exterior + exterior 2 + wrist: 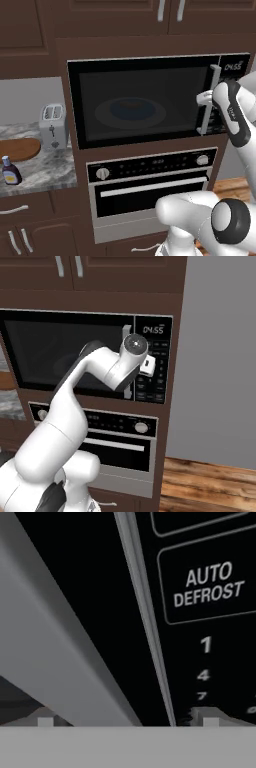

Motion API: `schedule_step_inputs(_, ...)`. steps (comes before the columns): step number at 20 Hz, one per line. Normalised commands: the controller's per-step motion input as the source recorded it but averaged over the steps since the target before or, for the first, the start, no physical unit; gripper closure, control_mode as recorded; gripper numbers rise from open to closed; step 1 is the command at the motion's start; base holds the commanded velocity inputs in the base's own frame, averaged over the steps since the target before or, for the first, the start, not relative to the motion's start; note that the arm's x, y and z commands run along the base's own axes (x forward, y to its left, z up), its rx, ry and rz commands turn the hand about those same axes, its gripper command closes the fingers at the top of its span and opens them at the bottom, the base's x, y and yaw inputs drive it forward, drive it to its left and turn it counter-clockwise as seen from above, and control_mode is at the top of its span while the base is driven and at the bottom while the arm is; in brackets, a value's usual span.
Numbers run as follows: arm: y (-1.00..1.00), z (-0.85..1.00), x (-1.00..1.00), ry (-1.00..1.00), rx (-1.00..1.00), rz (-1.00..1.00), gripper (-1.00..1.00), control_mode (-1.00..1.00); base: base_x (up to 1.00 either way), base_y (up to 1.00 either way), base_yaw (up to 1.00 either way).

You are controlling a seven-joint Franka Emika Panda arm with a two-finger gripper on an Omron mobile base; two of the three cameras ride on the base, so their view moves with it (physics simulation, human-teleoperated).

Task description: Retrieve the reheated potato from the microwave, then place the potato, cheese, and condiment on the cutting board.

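White robot arm reaches its gripper [205,98] to the handle [209,100] of a closed black microwave [145,100]. Left, on a marble bench [45,167]: toaster [53,126], cutting board [17,149], condiment [10,171].

The built-in black microwave [145,100] stands with its dark glass door shut, a lit display and keypad at its right; through the glass a blue-and-white plate [131,111] shows faintly, with a small brownish shape on it too dim to identify as the potato. To the left, the reddish-brown oval cutting board [19,149] lies flat on the marble table [47,167]. The condiment [10,171], a squat dark bottle with a pale cap, stands upright just in front of the board.
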Motion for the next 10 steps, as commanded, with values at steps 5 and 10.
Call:
schedule_step_inputs(5,0.27,-0.28,0.21,-0.08,0.0,0.0,1.0,-1.0,0.0,0.0,0.0)
schedule_step_inputs(10,0.42,-0.27,0.04,-0.1,0.0,-0.02,1.0,-1.0,0.0,0.0,0.0)
